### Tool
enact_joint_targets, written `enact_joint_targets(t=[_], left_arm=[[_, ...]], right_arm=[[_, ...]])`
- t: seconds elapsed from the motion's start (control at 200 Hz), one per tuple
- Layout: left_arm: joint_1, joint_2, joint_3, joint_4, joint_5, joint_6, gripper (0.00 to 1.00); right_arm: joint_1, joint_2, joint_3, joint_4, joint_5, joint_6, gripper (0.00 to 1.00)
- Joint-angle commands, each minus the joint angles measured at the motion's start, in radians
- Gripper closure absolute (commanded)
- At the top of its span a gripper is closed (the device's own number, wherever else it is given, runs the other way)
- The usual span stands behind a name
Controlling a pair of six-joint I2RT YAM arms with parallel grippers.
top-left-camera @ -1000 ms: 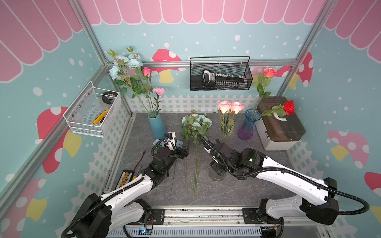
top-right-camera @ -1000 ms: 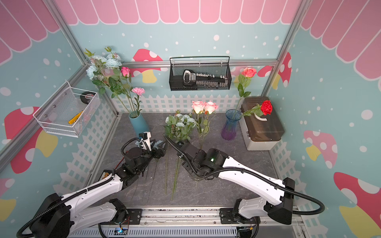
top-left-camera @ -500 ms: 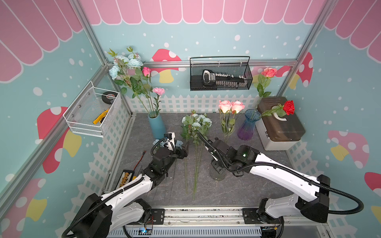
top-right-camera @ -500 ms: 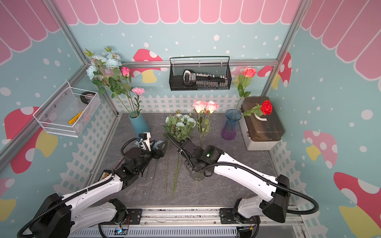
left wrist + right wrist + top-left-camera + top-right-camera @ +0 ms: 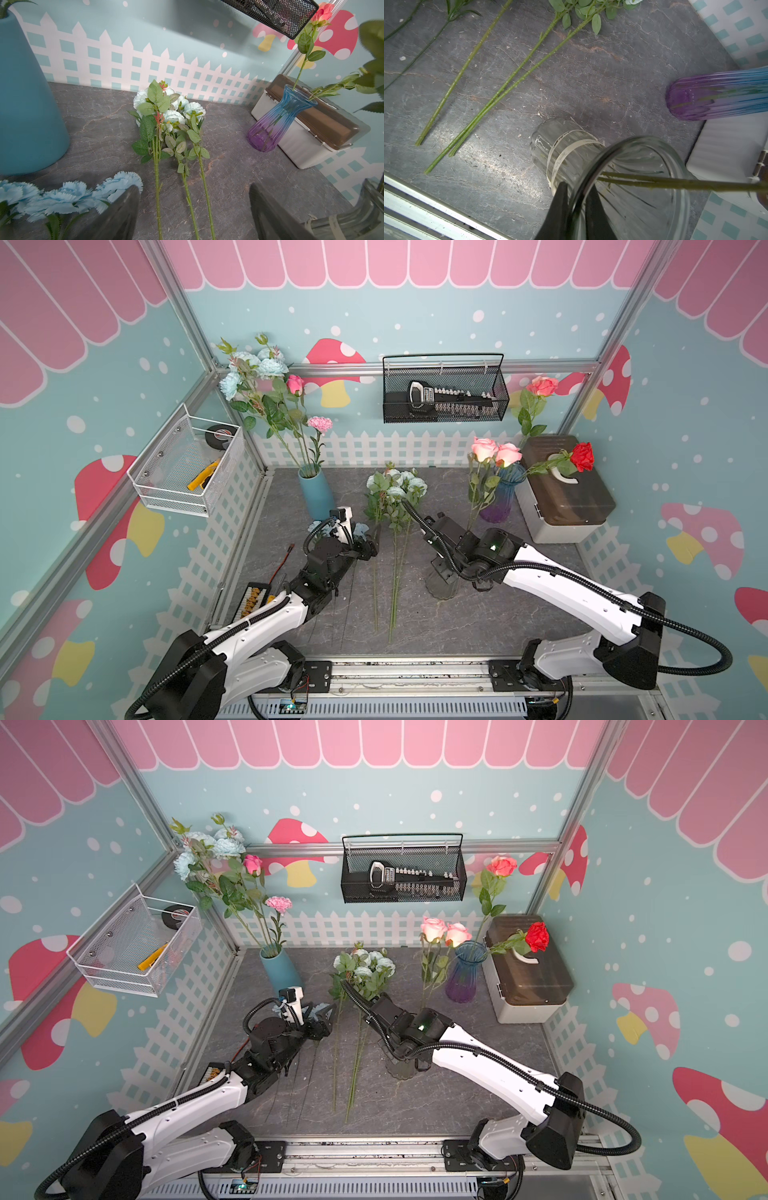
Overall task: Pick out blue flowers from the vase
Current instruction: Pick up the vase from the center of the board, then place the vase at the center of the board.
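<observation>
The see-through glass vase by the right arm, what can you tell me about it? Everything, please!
The clear glass vase is ribbed, with a wide round mouth and a pale paper band round its body. It stands on the grey stone-look table. Two thin green stems lean out of its mouth. The right gripper pinches its rim, one finger inside and one outside.

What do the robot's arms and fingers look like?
The left arm and right arm have smooth white shells and black joints. A black ribbed cable runs along each. A tiny green light glows on the right one. Its fingers are flat and black.
</observation>
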Motion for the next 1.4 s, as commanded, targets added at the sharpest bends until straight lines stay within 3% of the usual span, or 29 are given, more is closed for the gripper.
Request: enact_joint_targets(t=[0.0, 0.26, 0.635, 1.016, 1.396], left_arm=[[0.007, -0.003, -0.008, 0.034, 0.014, -0.018, 0.17], [0.011, -0.012, -0.01, 0.031, 0.011, -0.018, 0.17], [0.023, -0.024, -0.019, 0.034, 0.02, -0.023, 0.17], [0.037, -0.035, -0.028, 0.039, 0.03, -0.028, 0.17], [0.041, -0.035, -0.028, 0.04, 0.033, -0.029, 0.17]], right_arm=[[-0.039, 0.037, 0.027, -0.025, 0.023, -0.015, 1.0], [-0.145, 0.156, 0.139, -0.039, 0.105, -0.097, 1.0], [-0.199, 0.383, 0.391, -0.114, 0.263, -0.213, 1.0], [-0.34, 0.443, 0.43, 0.064, 0.261, -0.352, 1.0], [-0.416, 0.594, 0.6, 0.12, 0.241, -0.439, 1.0]])
